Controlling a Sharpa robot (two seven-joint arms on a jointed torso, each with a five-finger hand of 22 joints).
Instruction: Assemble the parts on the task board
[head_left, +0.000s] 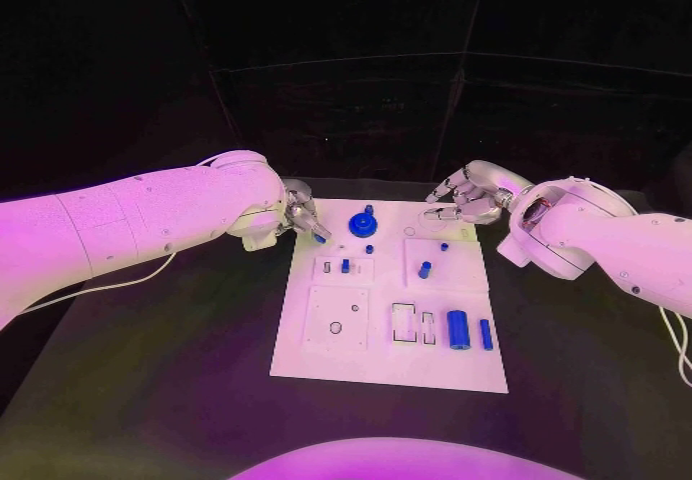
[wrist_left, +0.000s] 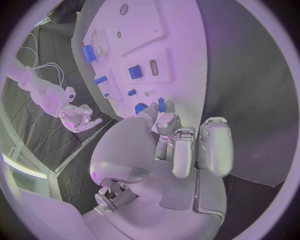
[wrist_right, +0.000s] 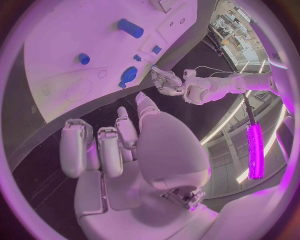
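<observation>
Left hand (head_left: 300, 222) sits at the far-left corner of the task board (head_left: 330, 350), fingertips pinching a small blue part (head_left: 319, 238) just over the board's edge; right hand (head_left: 464, 196) hovers off the far-right corner, fingers curled loosely, holding nothing. One white board lies mid-table (head_left: 173, 400). On it I count eight blue parts besides the pinched one: a round knobbed piece (head_left: 364, 222) and a small part at the far edge, four small pegs mid-board, two long cylinders (head_left: 459, 329) side by side near the right edge.
</observation>
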